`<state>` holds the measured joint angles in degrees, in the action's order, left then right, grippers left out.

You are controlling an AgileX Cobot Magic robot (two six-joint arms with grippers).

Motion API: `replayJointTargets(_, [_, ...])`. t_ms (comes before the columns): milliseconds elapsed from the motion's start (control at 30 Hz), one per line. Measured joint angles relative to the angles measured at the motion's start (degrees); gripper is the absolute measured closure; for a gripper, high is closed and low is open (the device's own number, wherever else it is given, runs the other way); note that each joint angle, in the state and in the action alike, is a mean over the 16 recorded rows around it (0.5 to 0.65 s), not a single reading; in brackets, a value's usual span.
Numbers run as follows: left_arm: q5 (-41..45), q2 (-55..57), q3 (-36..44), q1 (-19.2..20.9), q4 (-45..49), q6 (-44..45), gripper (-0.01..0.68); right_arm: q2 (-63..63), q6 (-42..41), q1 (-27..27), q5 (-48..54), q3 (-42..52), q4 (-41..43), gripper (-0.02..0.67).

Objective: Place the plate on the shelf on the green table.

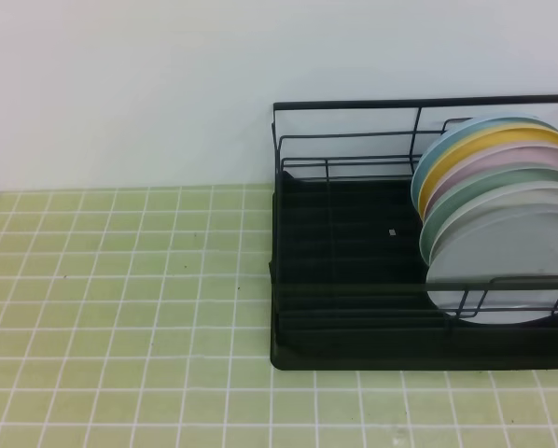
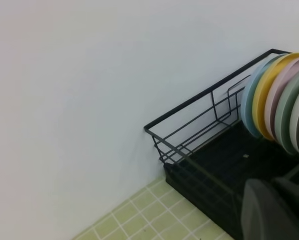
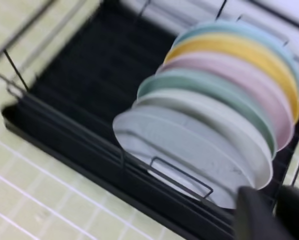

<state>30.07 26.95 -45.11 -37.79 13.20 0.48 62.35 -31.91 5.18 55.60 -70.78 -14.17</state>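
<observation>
The pale grey-blue plate (image 1: 503,252) stands upright at the front of a row of plates in the black wire shelf (image 1: 344,280), which sits on the green table (image 1: 120,308). The right wrist view looks down on the plate (image 3: 179,145) from close by. The blurred dark right gripper (image 3: 279,197) shows at the lower right, just in front of the shelf (image 3: 89,70), with nothing between its fingers. In the left wrist view, the left gripper (image 2: 277,192) is shut and empty, near the left end of the shelf (image 2: 209,170). Neither gripper appears in the exterior view.
Behind the plate stand white (image 1: 540,198), mint-green (image 1: 531,179), pink (image 1: 522,159), yellow (image 1: 512,140) and blue (image 1: 489,126) plates. The left half of the shelf tray is bare. A white wall rises behind. Tiled table (image 3: 39,190) lies left of and in front of the shelf.
</observation>
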Motion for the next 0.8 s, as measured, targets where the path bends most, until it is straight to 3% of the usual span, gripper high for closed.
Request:
replayJointTargets(100, [0.4, 0.0, 0.1, 0.0, 0.0, -0.8, 0.675, -6.0, 2.7, 0.0, 0.3, 2.2, -1.4, 0.54])
replayJointTargets(300, [1.0, -0.2, 1.8, 0.0, -0.2, -2.2, 0.675, -19.7, 5.8, 0.0, -0.9, 10.8, -4.4, 0.627])
replayJointTargets(567, [-1.2, -1.0, 9.0, 0.0, 1.3, -5.0, 0.675, -36.5, 6.7, 0.0, -6.2, 27.3, -7.5, 0.644])
replayJointTargets(800, [-5.4, -1.5, 16.6, 0.0, 3.5, -8.1, 0.675, -44.0, 6.9, 0.0, -12.6, 38.8, -8.0, 0.644])
